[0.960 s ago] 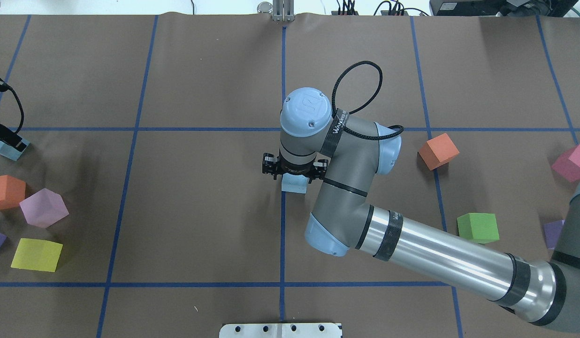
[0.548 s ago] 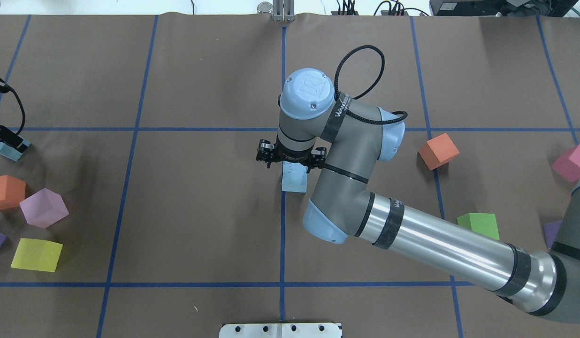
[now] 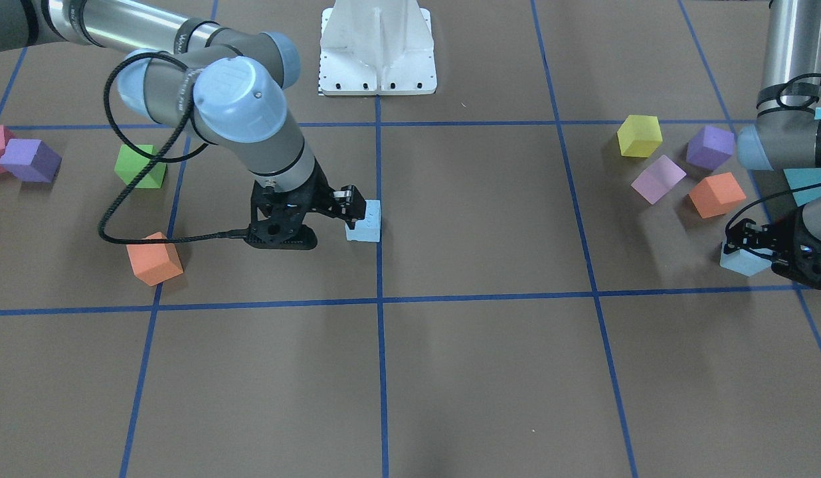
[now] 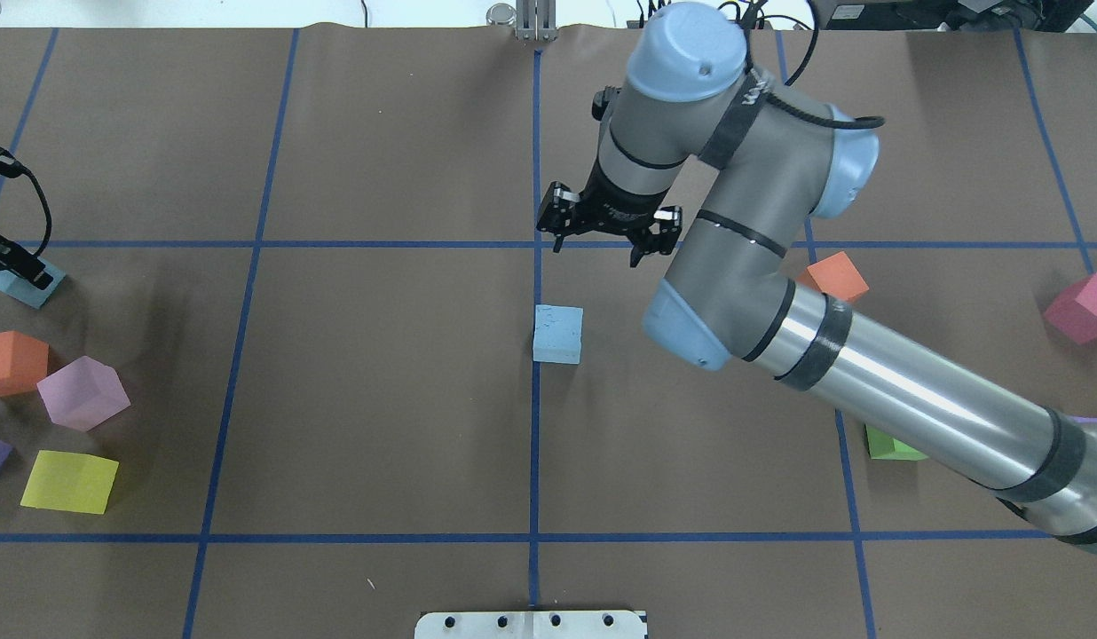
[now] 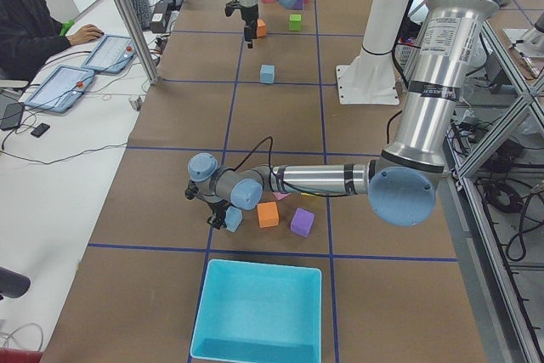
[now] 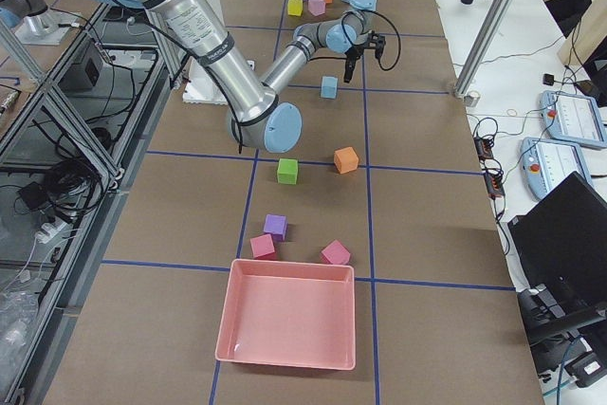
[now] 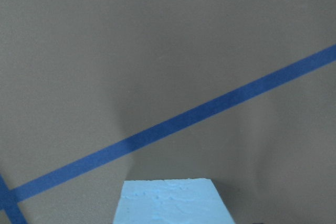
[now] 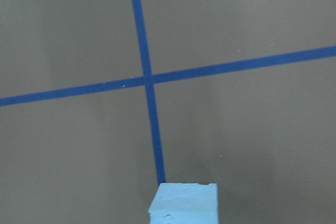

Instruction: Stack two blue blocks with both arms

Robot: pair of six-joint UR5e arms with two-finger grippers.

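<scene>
Across the table, on the front-facing view, the right gripper (image 3: 347,207) is raised well above the table, clear of the centre blue block (image 3: 364,222). That block rests on the paper by the middle tape line (image 3: 378,166). No finger touches it. At this view's right edge the left gripper (image 3: 759,249) is down at the outer blue block (image 3: 741,260), near an orange cube (image 3: 716,194).

From overhead, the right gripper (image 4: 599,253) hangs with its jaws apart and empty, clearly apart from the centre blue block (image 4: 557,334). The left gripper (image 4: 11,266) shows only partly at the left edge, over the outer blue block (image 4: 35,291).

From the table's left end, the near arm's gripper (image 5: 218,210) is low against the outer blue block (image 5: 233,219).

From the right end, the centre blue block (image 6: 328,86) stands alone.

The left wrist view shows the outer blue block (image 7: 170,203) large at the bottom edge and no fingers, so I cannot tell whether it is clamped. The right wrist view shows the centre blue block (image 8: 184,203) smaller.

My judgement is that the base block is placed and the left arm's pick is the step in hand. The next move calls for a firm close on the outer blue block and a lift. It must then be carried to the centre and set down square, with the right arm kept clear.
</scene>
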